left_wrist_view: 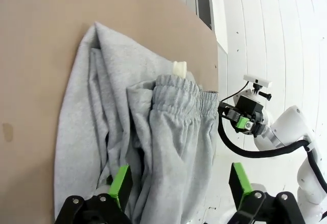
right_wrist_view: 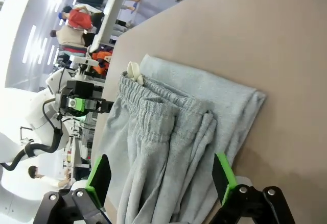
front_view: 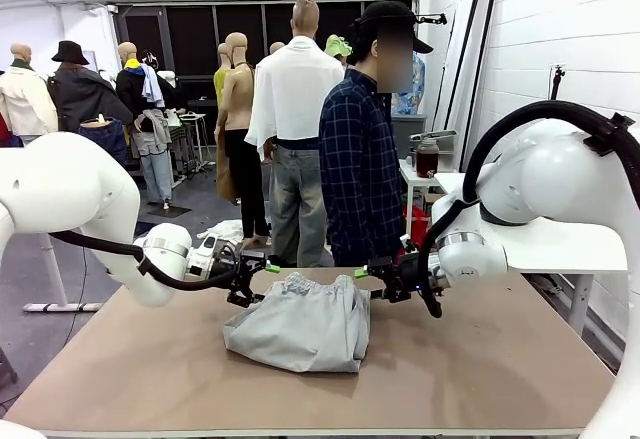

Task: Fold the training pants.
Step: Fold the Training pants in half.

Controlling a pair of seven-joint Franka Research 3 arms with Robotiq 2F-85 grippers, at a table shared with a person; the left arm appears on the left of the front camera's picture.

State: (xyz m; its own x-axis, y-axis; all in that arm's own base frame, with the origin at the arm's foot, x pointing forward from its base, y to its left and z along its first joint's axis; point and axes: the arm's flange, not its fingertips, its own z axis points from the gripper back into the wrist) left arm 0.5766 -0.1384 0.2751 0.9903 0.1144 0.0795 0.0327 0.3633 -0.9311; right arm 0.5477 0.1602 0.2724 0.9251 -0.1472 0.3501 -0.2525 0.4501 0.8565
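In the front view, the training pants lay as a compact grey bundle at the middle of the brown surface, waistband toward the far edge. The left tool stood just beside the bundle's upper left corner and the right tool just beside its upper right corner; both had their jaws spread and neither held any cloth. A person stood at the far side.

In the left wrist view, the left tool's green pads stood wide apart at the bottom of the frame, with the pants' folded layers running up between them, ungripped.

In the right wrist view, the right tool's pads were likewise fully parted at the bottom edge, the gathered waistband lying ahead of them.

Judging by the layered bundle, the fold looked largely done; at most some tidying seemed left.
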